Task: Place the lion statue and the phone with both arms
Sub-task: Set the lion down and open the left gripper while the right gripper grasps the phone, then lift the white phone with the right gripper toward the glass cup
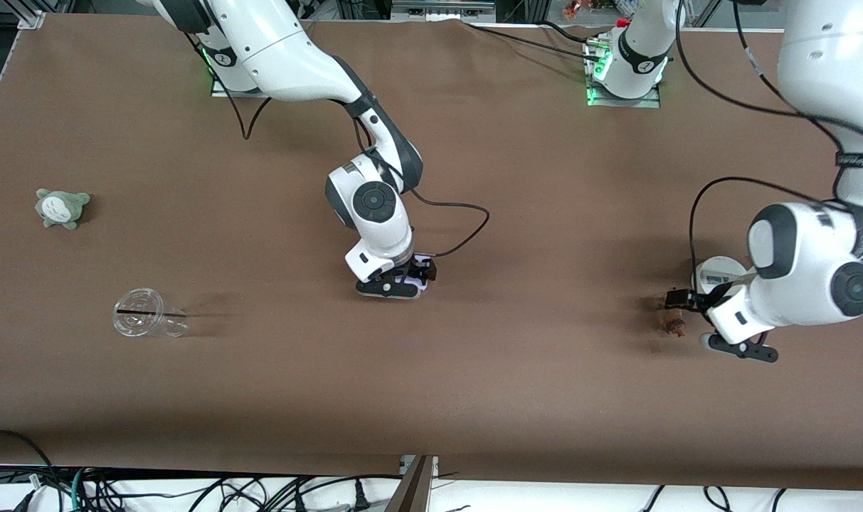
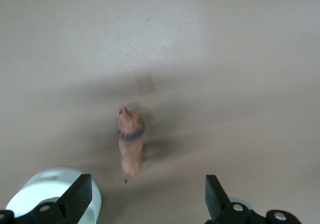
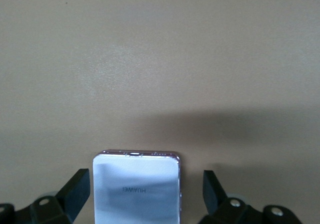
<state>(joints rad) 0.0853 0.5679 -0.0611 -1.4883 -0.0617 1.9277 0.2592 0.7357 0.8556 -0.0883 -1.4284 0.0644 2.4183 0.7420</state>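
The lion statue (image 1: 674,323) lies on the brown table near the left arm's end; in the left wrist view (image 2: 131,141) it is orange-brown with a dark band and a thin tail. My left gripper (image 1: 685,310) is moving well above it, open and empty (image 2: 147,201), not touching it. The phone (image 1: 421,282) lies flat at the table's middle, mostly hidden under my right gripper (image 1: 411,279). In the right wrist view the pale phone (image 3: 136,189) lies between the open fingers (image 3: 75,196) of my right gripper (image 3: 145,199), with gaps on both sides.
A white round-based stand (image 1: 716,273) stands beside the lion, under the left wrist, and shows in the left wrist view (image 2: 47,191). A clear plastic cup (image 1: 146,316) lies on its side and a grey-green plush (image 1: 61,207) sits toward the right arm's end.
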